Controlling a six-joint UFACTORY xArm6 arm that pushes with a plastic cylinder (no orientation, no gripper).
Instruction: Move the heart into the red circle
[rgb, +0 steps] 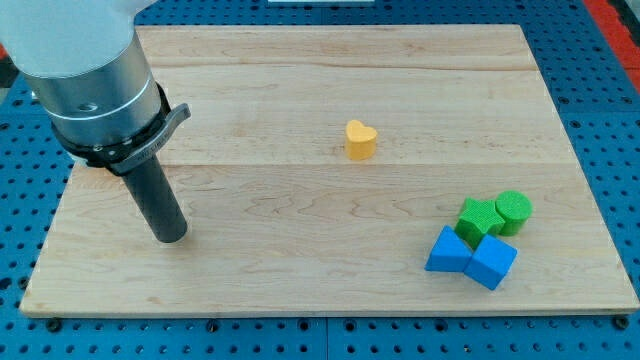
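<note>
A yellow heart block (360, 139) sits near the middle of the wooden board (300, 80). My tip (171, 237) rests on the board at the view's left, far to the left of the heart and a little lower. No red circle shows in the view.
At the view's lower right is a tight cluster: a green star-like block (479, 218), a green cylinder (514, 211), a blue triangular block (448, 251) and a blue cube (492, 262). The board lies on a blue perforated table (610, 90).
</note>
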